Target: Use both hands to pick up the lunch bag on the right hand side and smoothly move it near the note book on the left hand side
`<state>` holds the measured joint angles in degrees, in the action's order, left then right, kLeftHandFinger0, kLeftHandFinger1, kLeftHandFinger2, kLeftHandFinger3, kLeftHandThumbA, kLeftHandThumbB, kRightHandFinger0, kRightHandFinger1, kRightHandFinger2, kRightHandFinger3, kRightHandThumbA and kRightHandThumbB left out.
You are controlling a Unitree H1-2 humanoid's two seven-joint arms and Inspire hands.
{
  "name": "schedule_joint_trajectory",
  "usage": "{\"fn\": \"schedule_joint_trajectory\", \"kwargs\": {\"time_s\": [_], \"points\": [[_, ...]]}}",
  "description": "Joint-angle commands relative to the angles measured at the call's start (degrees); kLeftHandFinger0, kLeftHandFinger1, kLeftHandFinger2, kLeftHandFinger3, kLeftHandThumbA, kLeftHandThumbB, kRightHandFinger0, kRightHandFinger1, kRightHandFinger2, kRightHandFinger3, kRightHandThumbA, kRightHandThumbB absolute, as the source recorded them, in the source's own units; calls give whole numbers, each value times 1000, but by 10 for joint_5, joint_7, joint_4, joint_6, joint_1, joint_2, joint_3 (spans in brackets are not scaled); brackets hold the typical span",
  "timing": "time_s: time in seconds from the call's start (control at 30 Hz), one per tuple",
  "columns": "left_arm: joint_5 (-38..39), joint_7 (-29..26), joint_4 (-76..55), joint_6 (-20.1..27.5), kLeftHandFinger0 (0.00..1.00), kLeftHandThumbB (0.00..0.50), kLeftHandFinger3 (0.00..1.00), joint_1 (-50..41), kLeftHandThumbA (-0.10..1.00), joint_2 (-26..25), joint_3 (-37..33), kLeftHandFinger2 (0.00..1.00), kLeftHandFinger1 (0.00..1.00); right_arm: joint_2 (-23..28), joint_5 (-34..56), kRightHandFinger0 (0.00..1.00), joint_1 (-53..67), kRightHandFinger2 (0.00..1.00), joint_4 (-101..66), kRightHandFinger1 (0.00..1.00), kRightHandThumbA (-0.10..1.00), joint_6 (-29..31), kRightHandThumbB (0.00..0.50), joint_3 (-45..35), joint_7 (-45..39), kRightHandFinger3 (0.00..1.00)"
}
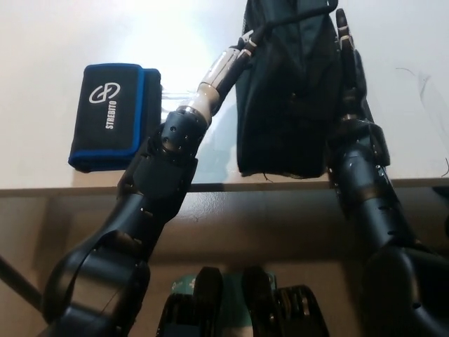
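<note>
Two hands flank black lunch bag (pixel 287 98): left hand (pixel 242 49) flat against left side, right hand (pixel 349 70) flat against right; blue-trimmed notebook (pixel 112 116) lies left.

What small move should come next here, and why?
Probably a gentle lift, then a slide toward the blue-edged black notebook. The left robot hand presses one side of the black fabric lunch bag and the right robot hand lies flat on the other side, so it looks squeezed between them. The bag's bottom still sits near the white table's front edge.
</note>
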<state>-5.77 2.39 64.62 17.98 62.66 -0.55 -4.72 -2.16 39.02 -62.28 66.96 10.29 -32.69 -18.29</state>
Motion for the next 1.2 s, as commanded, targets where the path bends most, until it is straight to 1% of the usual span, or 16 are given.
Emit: {"fn": "schedule_joint_trajectory", "kwargs": {"time_s": [0.0, 0.07, 0.17, 0.27, 0.3, 0.33, 0.47, 0.5, 0.63, 0.73, 0.83, 0.9, 0.97, 1.07, 1.13, 1.17], "points": [[35, 15, -9, 45, 1000, 343, 1000, 28, 1000, 5, 23, 1000, 1000, -25, 36, 1000, -62, 1000, 13, 1000, 1000, -30, 274, -9, -56, 1000], [28, 14, -13, 46, 1000, 354, 1000, 25, 1000, -2, 21, 1000, 1000, -28, 36, 1000, -65, 1000, 17, 1000, 1000, -27, 273, -9, -61, 1000], [9, -13, -24, 45, 1000, 399, 1000, 17, 1000, -14, 18, 1000, 1000, -33, 35, 1000, -72, 1000, 23, 1000, 1000, -22, 262, -8, -62, 1000], [15, -21, -28, 42, 1000, 400, 1000, 11, 1000, -24, 28, 1000, 1000, -36, 32, 1000, -76, 1000, 27, 1000, 1000, -22, 245, -3, -63, 1000], [9, -30, -31, 42, 1000, 398, 1000, 7, 1000, -27, 27, 1000, 1000, -38, 28, 1000, -76, 1000, 28, 1000, 1000, -18, 247, 1, -60, 1000], [12, -33, -43, 37, 1000, 370, 1000, 1, 1000, -34, 33, 1000, 1000, -42, 21, 1000, -80, 1000, 33, 1000, 1000, -8, 241, 6, -53, 1000], [9, -51, -66, 36, 1000, 360, 1000, -15, 1000, -50, 42, 1000, 1000, -49, 12, 1000, -87, 1000, 41, 1000, 1000, 1, 240, 16, -47, 1000], [11, -48, -79, 35, 1000, 376, 1000, -25, 1000, -61, 45, 1000, 1000, -52, 12, 1000, -89, 1000, 45, 1000, 1000, 1, 234, 17, -48, 1000], [18, -42, -110, 23, 1000, 382, 1000, -39, 1000, -74, 55, 1000, 1000, -59, 10, 1000, -97, 1000, 55, 1000, 1000, 2, 244, 21, -46, 1000], [29, -38, -157, 10, 1000, 352, 1000, -64, 1000, -87, 71, 1000, 1000, -67, 0, 1000, -105, 1000, 68, 1000, 1000, 10, 259, 32, -39, 1000], [28, -37, -178, 6, 1000, 377, 1000, -78, 1000, -93, 76, 1000, 1000, -72, 1, 1000, -107, 1000, 72, 1000, 1000, 11, 258, 35, -36, 1000], [28, -41, -191, 5, 1000, 366, 1000, -86, 1000, -94, 80, 1000, 1000, -76, -1, 1000, -109, 1000, 72, 1000, 1000, 13, 251, 36, -31, 1000], [32, -40, -200, 3, 1000, 382, 1000, -91, 1000, -95, 85, 1000, 1000, -79, -5, 1000, -111, 1000, 74, 1000, 1000, 17, 254, 39, -34, 1000], [25, -37, -224, -10, 1000, 372, 1000, -101, 1000, -98, 86, 1000, 1000, -86, -7, 1000, -113, 1000, 75, 1000, 1000, 19, 247, 40, -34, 1000], [23, -38, -232, -10, 1000, 338, 1000, -103, 1000, -99, 86, 1000, 1000, -89, -7, 1000, -115, 1000, 76, 1000, 1000, 17, 226, 39, -34, 1000], [25, -39, -235, -8, 1000, 332, 1000, -105, 1000, -100, 88, 1000, 1000, -92, -9, 1000, -116, 1000, 77, 1000, 1000, 19, 233, 40, -32, 1000]]}}
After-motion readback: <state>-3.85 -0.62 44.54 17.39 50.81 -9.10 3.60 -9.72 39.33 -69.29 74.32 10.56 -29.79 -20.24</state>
